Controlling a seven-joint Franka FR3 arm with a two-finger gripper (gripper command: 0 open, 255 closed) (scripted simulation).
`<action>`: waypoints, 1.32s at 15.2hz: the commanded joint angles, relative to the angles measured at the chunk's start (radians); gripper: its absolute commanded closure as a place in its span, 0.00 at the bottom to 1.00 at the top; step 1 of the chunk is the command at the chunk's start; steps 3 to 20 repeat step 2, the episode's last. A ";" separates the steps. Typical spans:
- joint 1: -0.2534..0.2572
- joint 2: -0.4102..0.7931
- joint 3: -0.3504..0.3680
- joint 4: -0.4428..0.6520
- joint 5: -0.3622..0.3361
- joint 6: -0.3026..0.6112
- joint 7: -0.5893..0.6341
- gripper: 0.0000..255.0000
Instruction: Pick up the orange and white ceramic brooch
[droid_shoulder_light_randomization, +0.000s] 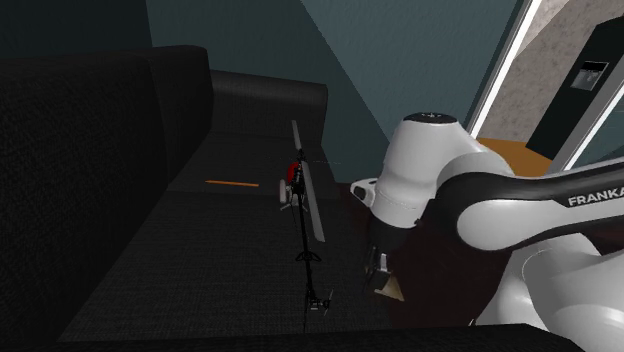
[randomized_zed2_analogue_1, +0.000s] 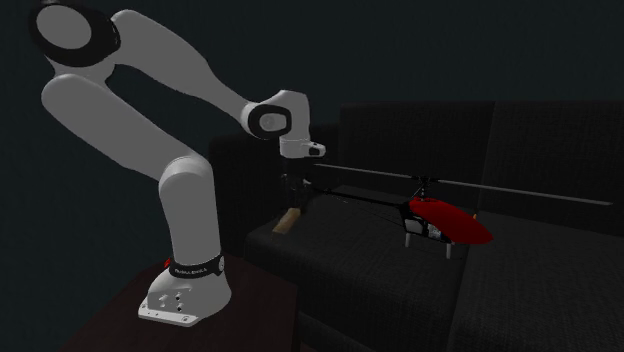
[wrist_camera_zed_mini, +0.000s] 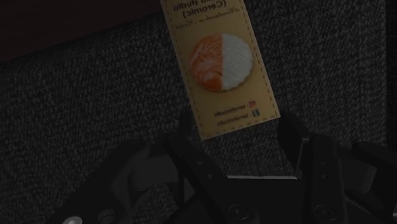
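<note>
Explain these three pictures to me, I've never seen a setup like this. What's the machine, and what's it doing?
It is a white robot arm set beside a dark sofa. One picture looks over its shoulder, one faces the sofa, and one looks down from a camera on its hand. On the sofa are a red toy helicopter and a tan card carrying a round orange and white brooch. The black end effector is open over the card's end, holding nothing.

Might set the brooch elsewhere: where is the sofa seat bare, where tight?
Bare: the seat on the shoulder view's left of the helicopter, nearer than the orange stick. Crowded: between its tail boom and the gripper, over the brooch card.
</note>
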 joint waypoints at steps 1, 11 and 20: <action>-0.001 -0.011 -0.002 0.011 -0.003 -0.022 0.002 1.00; -0.001 -0.011 -0.002 0.011 -0.003 -0.022 0.002 1.00; -0.001 -0.011 -0.002 0.011 -0.003 -0.022 0.002 1.00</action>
